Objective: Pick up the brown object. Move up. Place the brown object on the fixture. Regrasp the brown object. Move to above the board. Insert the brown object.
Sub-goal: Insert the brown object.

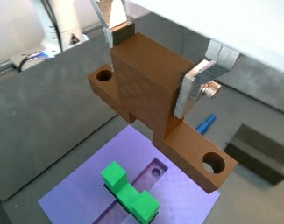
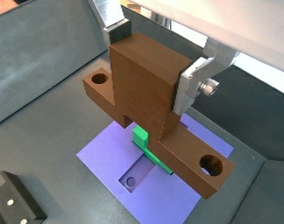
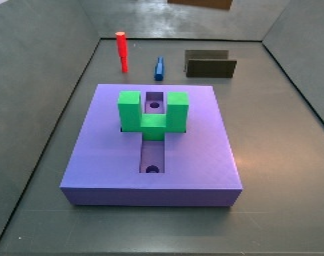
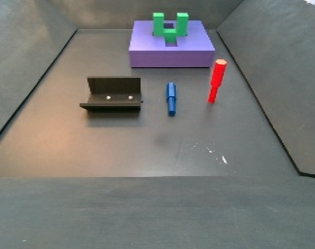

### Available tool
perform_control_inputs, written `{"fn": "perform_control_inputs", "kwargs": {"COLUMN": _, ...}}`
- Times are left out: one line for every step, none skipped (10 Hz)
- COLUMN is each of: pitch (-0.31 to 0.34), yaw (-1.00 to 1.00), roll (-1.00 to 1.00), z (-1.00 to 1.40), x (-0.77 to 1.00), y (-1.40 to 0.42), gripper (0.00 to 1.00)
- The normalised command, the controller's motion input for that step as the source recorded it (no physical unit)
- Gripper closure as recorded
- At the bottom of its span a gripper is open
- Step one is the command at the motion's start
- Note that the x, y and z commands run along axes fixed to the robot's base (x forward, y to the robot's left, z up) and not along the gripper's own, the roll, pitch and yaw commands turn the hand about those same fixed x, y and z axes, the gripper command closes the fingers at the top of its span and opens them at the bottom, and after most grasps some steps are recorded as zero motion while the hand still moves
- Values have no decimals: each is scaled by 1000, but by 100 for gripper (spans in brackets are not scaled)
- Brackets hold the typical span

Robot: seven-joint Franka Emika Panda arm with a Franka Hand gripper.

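Clamped on the brown object [image 1: 156, 109] between silver fingers [image 1: 194, 87], with the end effector [image 2: 151, 57] high above the counter [image 4: 160, 146], out of frame in both side views apart from a brown sliver at the top edge of one. Seen in both wrist views as a T-like piece: thick upright block in the grip, long bar with a hole near each end hanging below.

Judged as the move to above the board [image 3: 151, 140], nearly done: lavender slab directly beneath in both wrist views, groove [image 2: 142, 171] and green U-shaped block [image 2: 151, 149] showing under the bar. To do it well:

- Turn the bar parallel to the groove before descending; at present apparently crossing it at an angle.
- Centre over the groove's middle, between the green block's uprights.
- Descend slowly and straight, grip kept firm to avoid tilt.

Fixture [image 4: 111, 94] empty at centre left of a side view; blue pin [image 4: 171, 97] and red peg [image 4: 216, 80] to its right, well apart from the board.
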Motion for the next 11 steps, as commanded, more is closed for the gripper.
{"fn": "perform_control_inputs", "kwargs": {"pitch": -43, "yaw": -886, "roll": -220, "z": -249, "x": -40, "y": -20, "gripper": 100}}
{"fn": "perform_control_inputs", "kwargs": {"pitch": -123, "yaw": -894, "roll": -216, "z": -191, "x": -37, "y": -49, "gripper": 100}}
{"fn": "perform_control_inputs", "kwargs": {"pitch": -176, "yaw": -883, "roll": -227, "z": -149, "x": -40, "y": -66, "gripper": 100}}
{"fn": "perform_control_inputs", "kwargs": {"pitch": -190, "yaw": -889, "roll": -221, "z": -134, "x": -31, "y": -71, "gripper": 100}}
{"fn": "perform_control_inputs", "kwargs": {"pitch": -204, "yaw": -857, "roll": -251, "z": -166, "x": -60, "y": -69, "gripper": 100}}
{"fn": "perform_control_inputs", "kwargs": {"pitch": -189, "yaw": -831, "roll": -269, "z": -220, "x": -83, "y": -60, "gripper": 100}}
{"fn": "perform_control_inputs", "kwargs": {"pitch": -174, "yaw": -834, "roll": -259, "z": -234, "x": -80, "y": -54, "gripper": 100}}
{"fn": "perform_control_inputs", "kwargs": {"pitch": -169, "yaw": -880, "roll": -207, "z": -243, "x": -43, "y": -63, "gripper": 100}}
{"fn": "perform_control_inputs", "kwargs": {"pitch": -44, "yaw": -986, "roll": -107, "z": -289, "x": 0, "y": -29, "gripper": 100}}
{"fn": "perform_control_inputs", "kwargs": {"pitch": 0, "yaw": -1000, "roll": -84, "z": -320, "x": 0, "y": 0, "gripper": 100}}
{"fn": "perform_control_inputs", "kwargs": {"pitch": 10, "yaw": -1000, "roll": -70, "z": -377, "x": 0, "y": 0, "gripper": 100}}
